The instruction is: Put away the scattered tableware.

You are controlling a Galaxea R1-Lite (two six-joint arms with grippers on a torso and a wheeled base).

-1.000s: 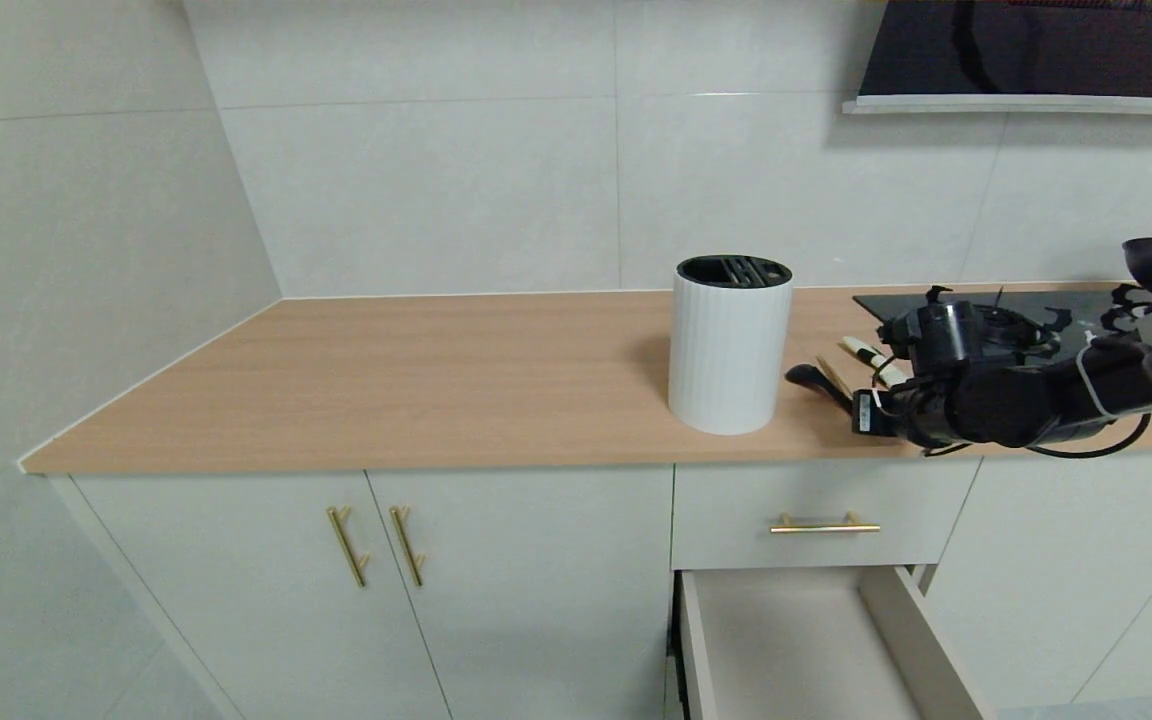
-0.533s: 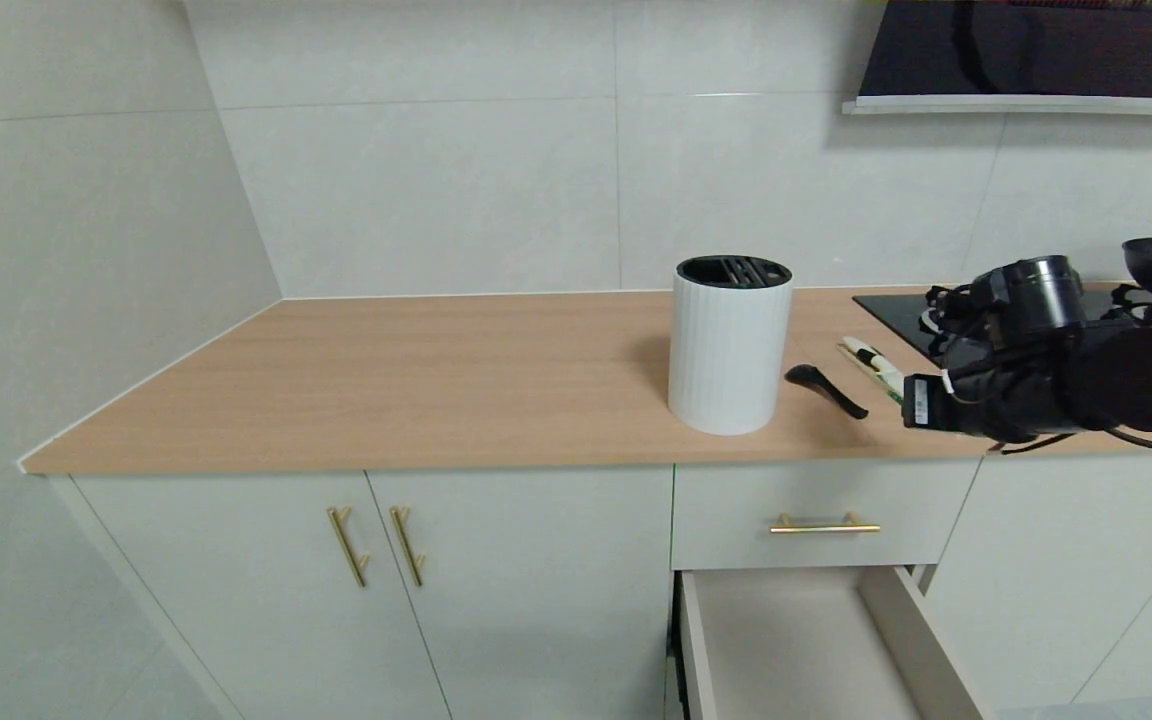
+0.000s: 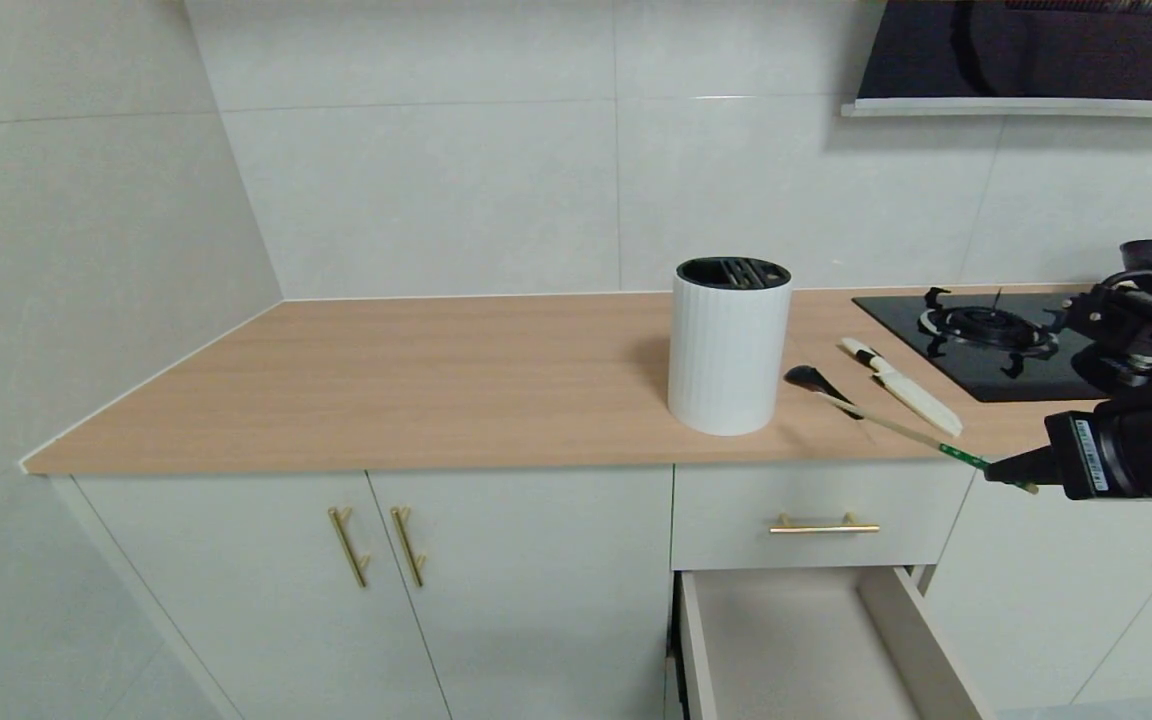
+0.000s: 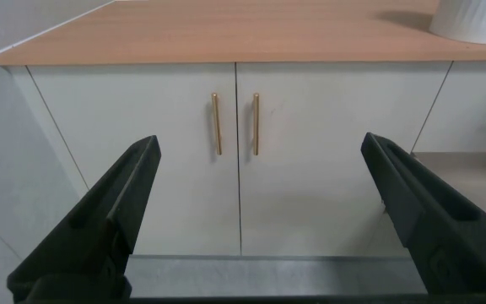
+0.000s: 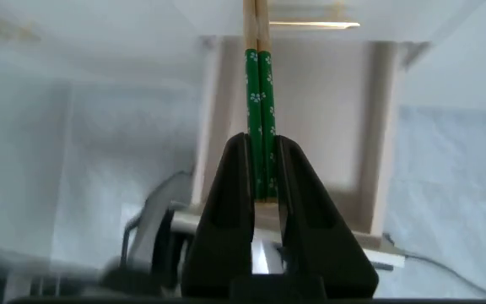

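Pinching two pale, green-ended chopsticks is the right claw; left claw gapes.

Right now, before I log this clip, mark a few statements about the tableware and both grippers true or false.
1. The right gripper is shut on the chopsticks. True.
2. The left gripper holds the knife. False: it is open and empty, facing cabinet doors; the knife lies on the counter next to the stove.
3. The lower drawer is pulled open. True.
4. The black spoon stands in the white holder. False: it lies on the counter beside the holder.
5. The chopsticks lie flat on the counter. False: they are held in the air, their far ends over the counter's front edge.
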